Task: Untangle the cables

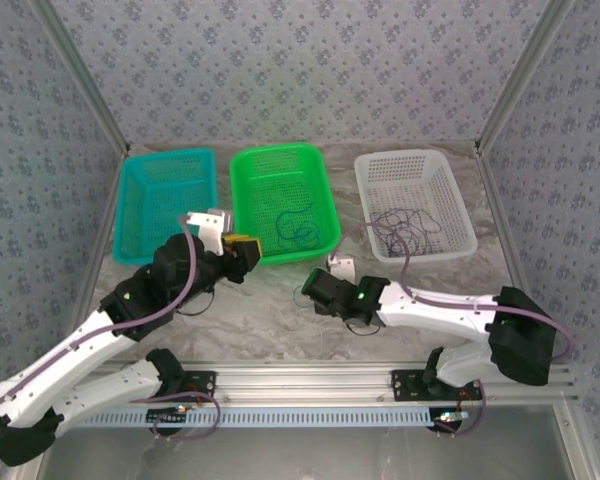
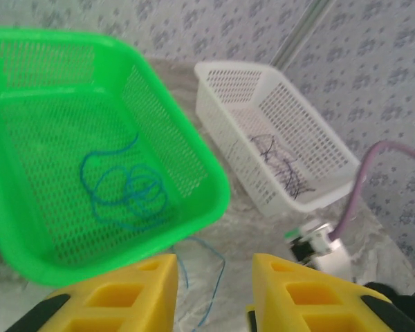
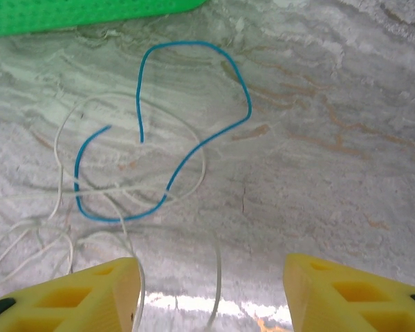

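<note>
A blue cable [image 3: 194,144] lies in an open loop on the marble table, crossing over a whitish cable [image 3: 217,263]. My right gripper [image 3: 211,280] hangs open just above them, with one whitish strand running between its yellow fingers, untouched. From above, that gripper [image 1: 313,285] sits in front of the green basket [image 1: 325,200]. Another blue cable [image 2: 124,190] is coiled inside that basket. A dark cable [image 2: 277,162] lies in the white basket [image 2: 332,149]. My left gripper [image 2: 214,290] is open and empty by the green basket's near corner, high up and to the left of a blue strand [image 2: 224,260].
A teal basket [image 1: 130,215] stands at the back left, beside the green one. The right arm's wrist and its purple-grey cable [image 2: 360,183] show close on the left gripper's right. Patterned walls enclose the table on three sides.
</note>
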You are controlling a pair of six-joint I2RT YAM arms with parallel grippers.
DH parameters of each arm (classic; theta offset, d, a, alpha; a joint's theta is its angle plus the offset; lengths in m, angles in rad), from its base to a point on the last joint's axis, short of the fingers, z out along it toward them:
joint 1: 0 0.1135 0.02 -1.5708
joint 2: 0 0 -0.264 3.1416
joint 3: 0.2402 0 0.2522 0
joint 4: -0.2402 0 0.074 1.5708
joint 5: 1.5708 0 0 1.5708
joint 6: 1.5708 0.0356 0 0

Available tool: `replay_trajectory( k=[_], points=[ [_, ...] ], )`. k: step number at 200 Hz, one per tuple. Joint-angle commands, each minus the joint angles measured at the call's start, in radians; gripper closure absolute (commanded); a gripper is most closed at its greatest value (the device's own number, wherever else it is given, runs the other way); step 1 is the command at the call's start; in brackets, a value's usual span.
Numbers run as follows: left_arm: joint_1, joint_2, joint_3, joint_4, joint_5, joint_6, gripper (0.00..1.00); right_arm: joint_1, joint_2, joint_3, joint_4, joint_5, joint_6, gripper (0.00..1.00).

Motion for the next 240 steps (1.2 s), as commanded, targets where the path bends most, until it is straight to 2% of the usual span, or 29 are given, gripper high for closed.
replay_trajectory(
  k=[1,34,55,77,101,136,154,179,198,227,240],
  points=[
    [0.006,-0.054,-0.061,-0.083,-0.027,-0.091,0.61,0.035,-0.062,-0.037,-0.095,-0.027,0.042,0.44],
    [0.053,-0.128,-0.158,-0.068,-0.02,-0.176,0.48,0.08,-0.153,-0.146,0.03,-0.127,0.031,0.47],
    [0.079,-0.096,-0.153,-0.084,0.029,-0.178,0.4,0.113,-0.15,-0.144,0.014,-0.118,0.025,0.47],
    [0.081,-0.056,-0.142,-0.093,0.05,-0.156,0.34,0.106,-0.113,-0.119,-0.037,-0.096,0.071,0.36],
    [0.08,-0.043,-0.145,-0.092,0.073,-0.154,0.31,0.072,-0.089,-0.122,-0.039,-0.081,0.151,0.29],
    [0.079,-0.06,-0.211,-0.054,0.136,-0.232,0.31,0.024,-0.11,-0.169,0.042,-0.045,0.192,0.29],
    [0.079,-0.062,-0.257,-0.016,0.17,-0.279,0.32,-0.021,-0.112,-0.187,0.1,-0.046,0.16,0.33],
    [0.078,-0.067,-0.284,0.01,0.176,-0.305,0.33,-0.093,-0.082,-0.212,0.222,-0.138,0.105,0.39],
    [0.079,-0.072,-0.28,0.002,0.169,-0.294,0.33,-0.106,-0.034,-0.199,0.245,-0.18,0.076,0.44],
    [0.079,-0.07,-0.286,0.007,0.16,-0.289,0.32,-0.107,0.033,-0.151,0.278,-0.211,0.028,0.56],
    [0.078,-0.065,-0.29,0.014,0.163,-0.292,0.32,-0.108,0.069,-0.118,0.287,-0.226,0.009,0.67]
  ],
)
